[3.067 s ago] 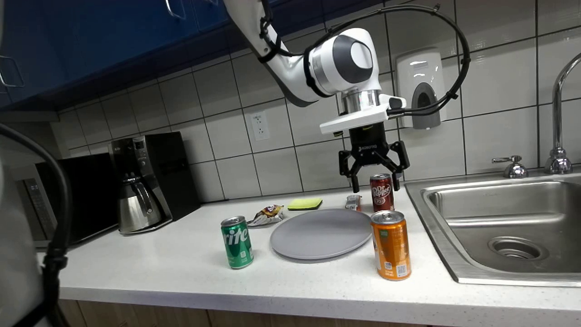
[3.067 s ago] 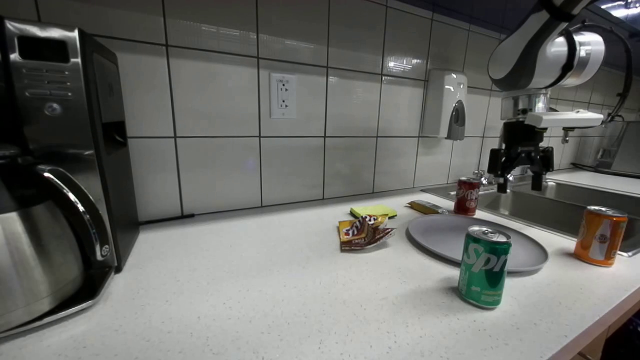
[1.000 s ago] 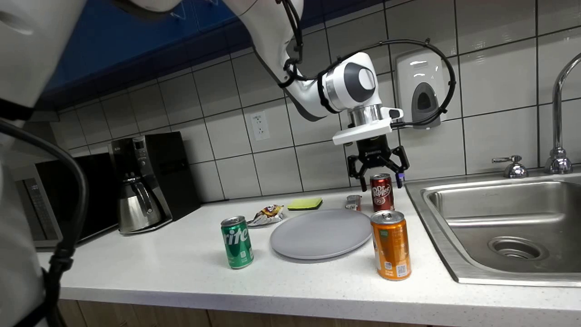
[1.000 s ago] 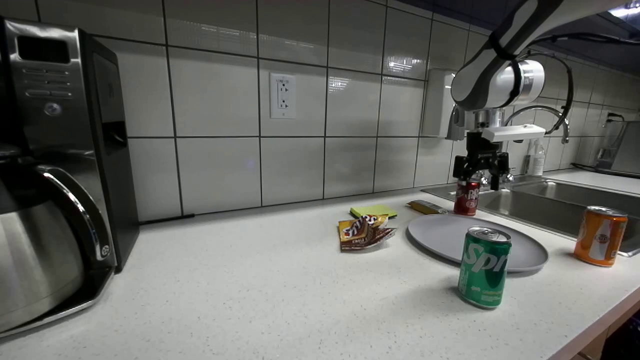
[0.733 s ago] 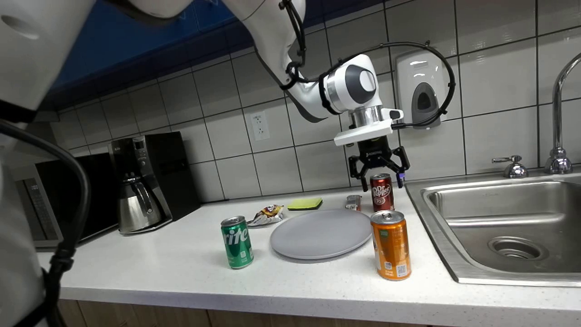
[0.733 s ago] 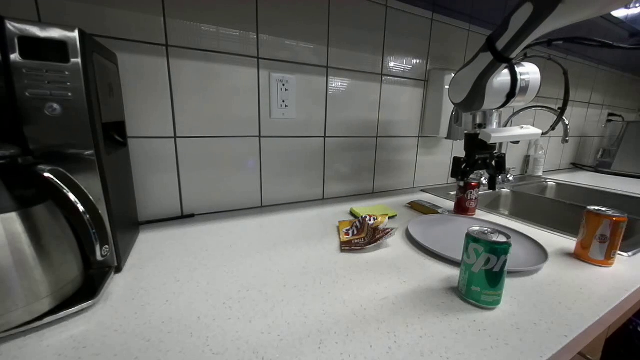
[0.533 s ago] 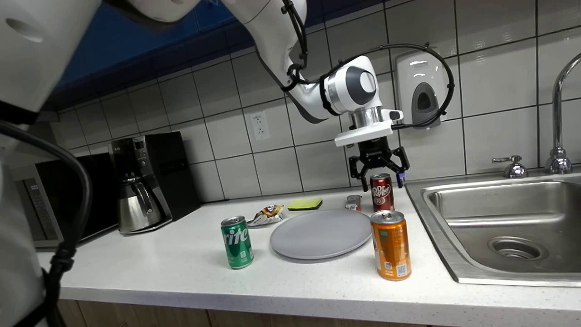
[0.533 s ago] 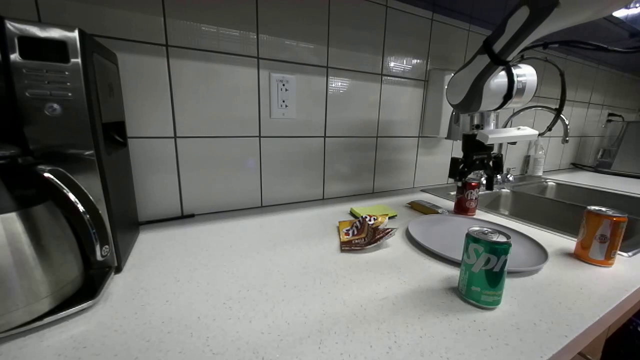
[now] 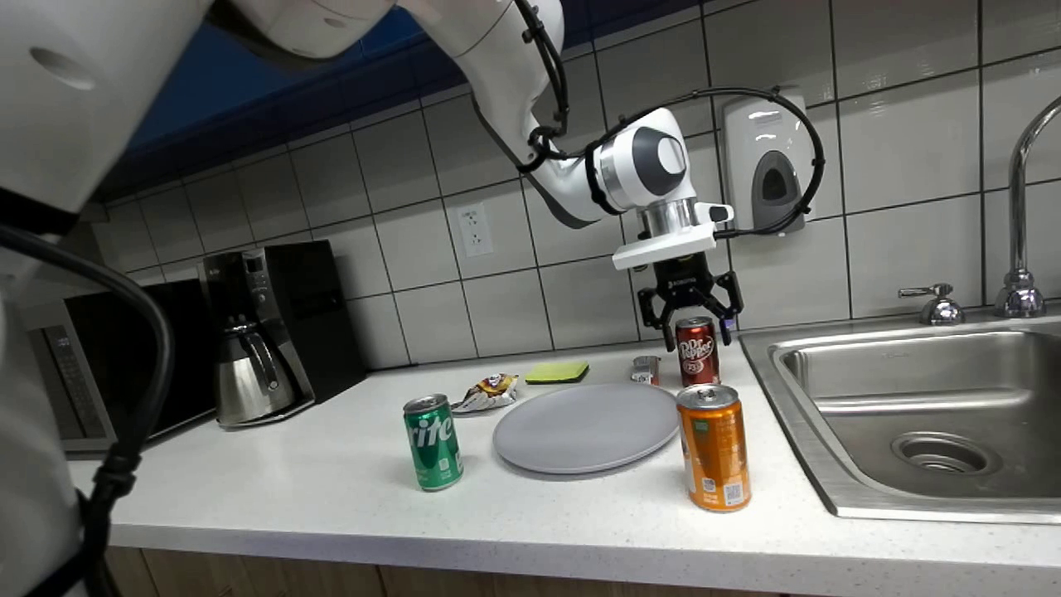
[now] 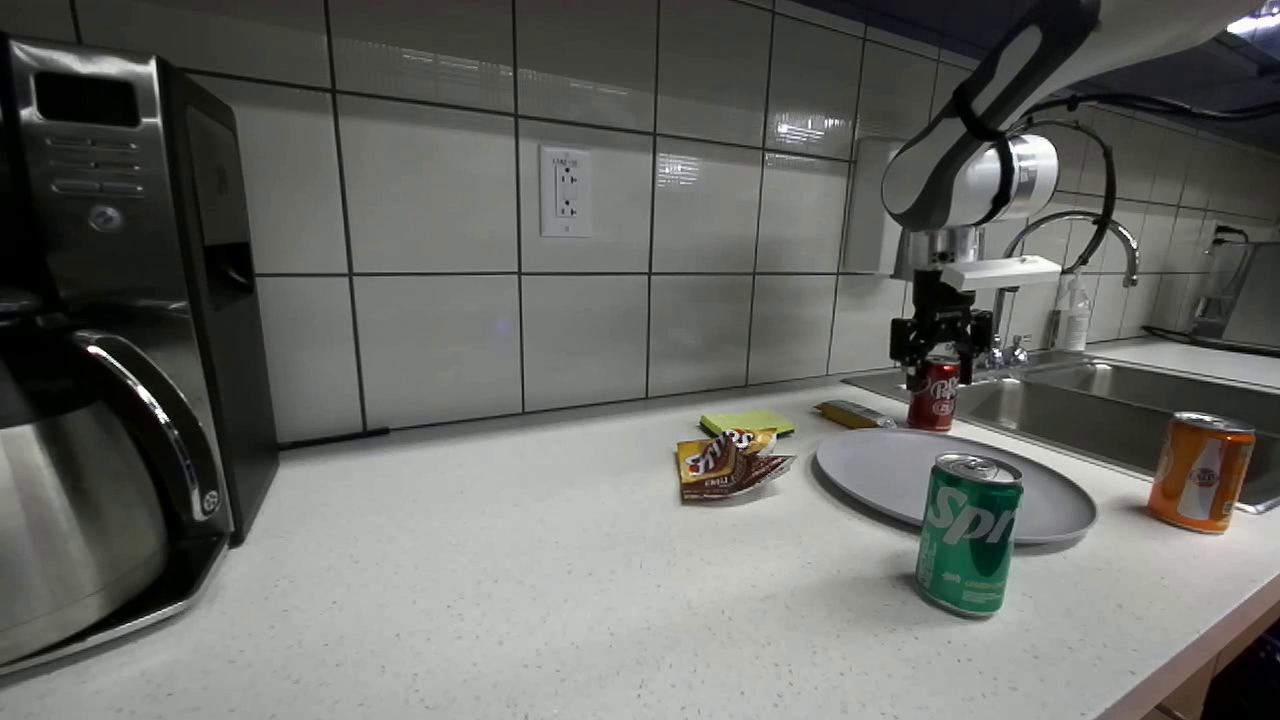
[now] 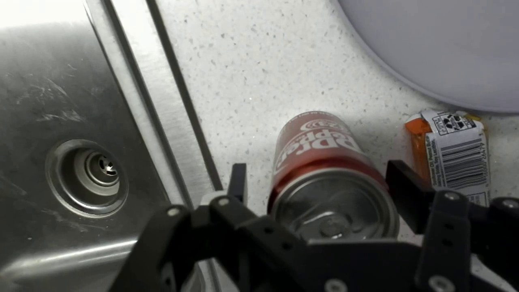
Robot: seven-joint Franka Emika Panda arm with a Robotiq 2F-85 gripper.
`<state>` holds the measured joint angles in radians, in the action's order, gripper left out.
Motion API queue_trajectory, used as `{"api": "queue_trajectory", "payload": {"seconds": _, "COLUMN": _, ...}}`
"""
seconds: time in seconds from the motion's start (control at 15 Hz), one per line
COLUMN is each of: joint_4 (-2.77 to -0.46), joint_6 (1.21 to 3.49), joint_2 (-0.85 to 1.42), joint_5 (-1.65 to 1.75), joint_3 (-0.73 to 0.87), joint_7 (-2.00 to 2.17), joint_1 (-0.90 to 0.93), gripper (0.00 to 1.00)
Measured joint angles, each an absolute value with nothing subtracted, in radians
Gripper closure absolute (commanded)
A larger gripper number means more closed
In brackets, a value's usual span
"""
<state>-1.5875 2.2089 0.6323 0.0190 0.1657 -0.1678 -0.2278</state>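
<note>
One red Dr Pepper can [image 9: 698,365] stands upright on the speckled white countertop [image 10: 450,600], near the back edge and beside the sink [image 9: 800,419], with the tool [image 9: 697,341] above and around its top. The tool is spread: in the wrist view one finger [image 11: 238,180] stands clear of the can, while the other is so near its rim that contact cannot be told. A small wrapped bar [image 11: 458,156] lies near this can, just beside the gray plate [image 9: 587,427]. Closer to the front edge stand an orange can [image 9: 715,460], near the sink, and a green Sprite can [image 9: 433,448], on the plate's side away from the sink. Toward the back edge lies a yellow-green sponge [image 9: 557,371], with a crumpled snack bag [image 10: 725,465] just beside it.
</note>
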Motion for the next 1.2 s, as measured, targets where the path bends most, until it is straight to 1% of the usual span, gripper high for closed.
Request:
{"api": "queue_trajectory", "payload": {"seconds": 0.07, "joint_4": -1.584, "joint_6": 2.209, "joint_2": 0.635, "joint_5": 0.019, "joint_3": 0.166, "joint_7": -0.168, "joint_1": -0.228, "gripper": 0.53}}
{"api": "queue_trajectory", "payload": {"seconds": 0.13, "joint_4": -1.581, "joint_6": 2.208, "joint_2": 0.636, "joint_5": 0.019, "joint_3": 0.166, "joint_7": -0.168, "joint_1": -0.228, "gripper": 0.59}}
{"api": "queue_trajectory", "payload": {"seconds": 0.2, "joint_4": -1.579, "joint_6": 2.208, "joint_2": 0.636, "joint_5": 0.019, "joint_3": 0.165, "joint_7": -0.168, "joint_1": -0.228, "gripper": 0.61}}
{"api": "queue_trajectory", "payload": {"seconds": 0.73, "joint_4": -1.577, "joint_6": 2.209, "joint_2": 0.630, "joint_5": 0.019, "joint_3": 0.163, "joint_7": -0.168, "joint_1": -0.228, "gripper": 0.61}}
{"api": "queue_trajectory", "payload": {"seconds": 1.2, "joint_4": -1.598, "joint_6": 2.211, "joint_2": 0.582, "joint_5": 0.019, "joint_3": 0.144, "joint_7": -0.168, "joint_1": -0.220, "gripper": 0.61}}
